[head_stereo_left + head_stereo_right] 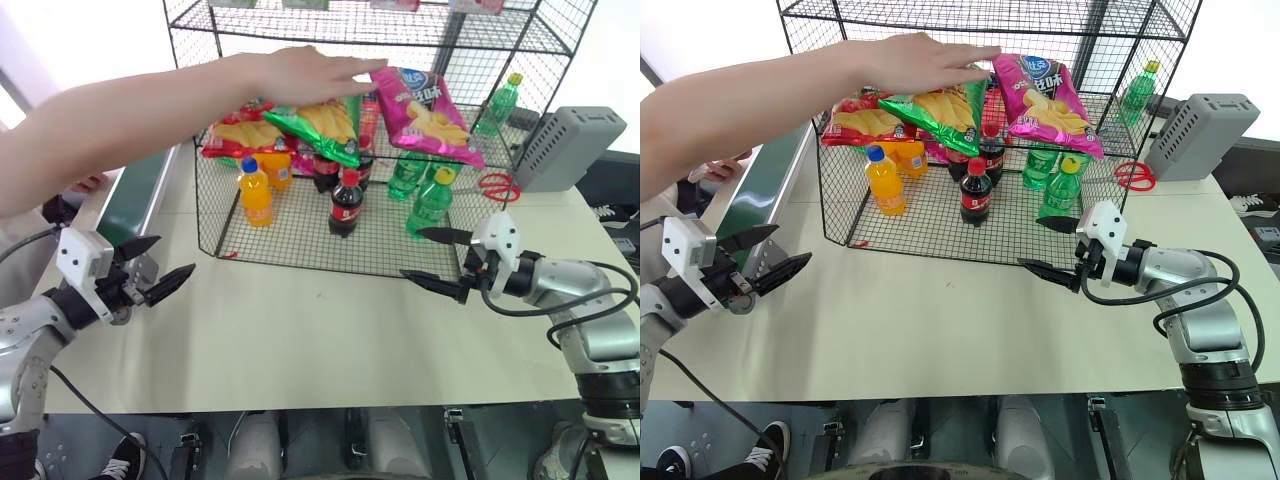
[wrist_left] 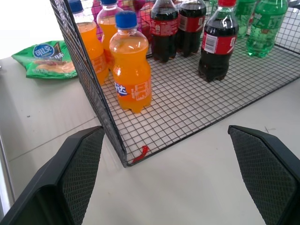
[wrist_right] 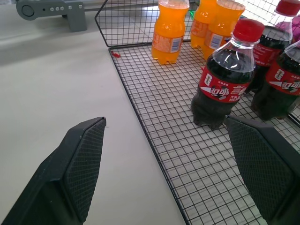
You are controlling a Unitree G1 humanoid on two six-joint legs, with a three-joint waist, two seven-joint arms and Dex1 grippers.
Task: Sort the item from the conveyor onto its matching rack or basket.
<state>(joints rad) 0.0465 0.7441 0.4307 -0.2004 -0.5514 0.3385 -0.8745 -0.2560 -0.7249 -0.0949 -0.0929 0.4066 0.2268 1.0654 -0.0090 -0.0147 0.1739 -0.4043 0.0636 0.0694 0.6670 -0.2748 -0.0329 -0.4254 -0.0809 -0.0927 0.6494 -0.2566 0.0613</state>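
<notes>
The magenta-pink crisps bag [image 1: 428,110] lies on the middle tier of the black wire rack [image 1: 300,245], beside a green crisps bag [image 1: 322,128]; a person's hand [image 1: 305,75] reaches over it, perhaps touching; left gripper [image 1: 150,265] and right gripper [image 1: 436,256] hover above the surface [image 1: 300,330], fingers spread wide, holding nothing; the conveyor [image 1: 135,195] runs along the left.

Pink crisps bag [image 1: 428,113]: round blue-and-white logo with Chinese characters beside it, not readable. Green crisps bag [image 2: 46,59] on the table: the same blue round logo, characters unclear. Cola bottles [image 3: 224,77]: red labels with white Chinese script. Orange soda bottle [image 2: 131,68]: orange label with a blue patch and white characters, illegible.
</notes>
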